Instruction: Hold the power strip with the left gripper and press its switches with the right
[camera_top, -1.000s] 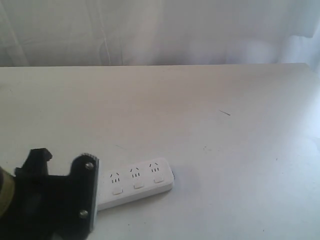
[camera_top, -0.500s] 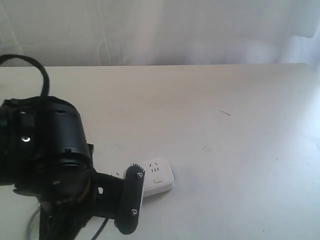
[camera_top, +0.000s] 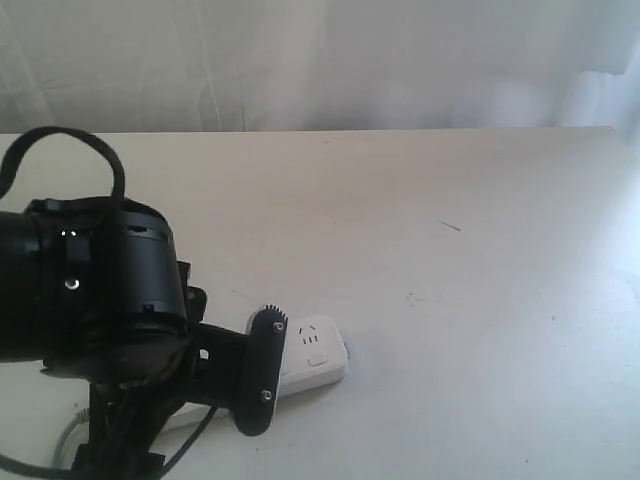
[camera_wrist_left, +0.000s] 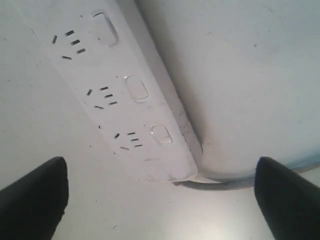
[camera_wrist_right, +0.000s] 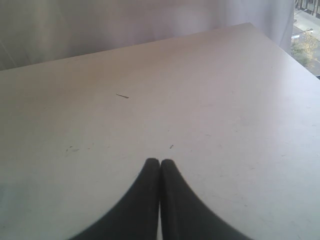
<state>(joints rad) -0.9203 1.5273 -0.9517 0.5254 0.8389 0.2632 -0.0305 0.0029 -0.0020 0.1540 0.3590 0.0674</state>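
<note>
The white power strip (camera_top: 316, 349) lies flat on the table near the front left, and only its right end with one socket and one switch (camera_top: 318, 361) shows past my left arm (camera_top: 100, 300). The left wrist view shows three sockets, three switches (camera_wrist_left: 137, 88) and the grey cord (camera_wrist_left: 215, 184) leaving the strip's (camera_wrist_left: 125, 100) end. My left gripper (camera_wrist_left: 160, 169) hangs open above that cord end, its fingers (camera_wrist_left: 35, 195) wide apart and touching nothing. My right gripper (camera_wrist_right: 160, 163) is shut over bare table, with nothing between its fingers, and is out of the exterior view.
The white table (camera_top: 450, 300) runs back to a pale curtain (camera_top: 320, 60). A small dark mark (camera_top: 450, 226) lies right of centre. The right wrist view shows the table's far corner (camera_wrist_right: 250, 26).
My left arm has swung in over the strip from the lower left. It now hides two sockets that showed a second ago. The strip has not moved.
</note>
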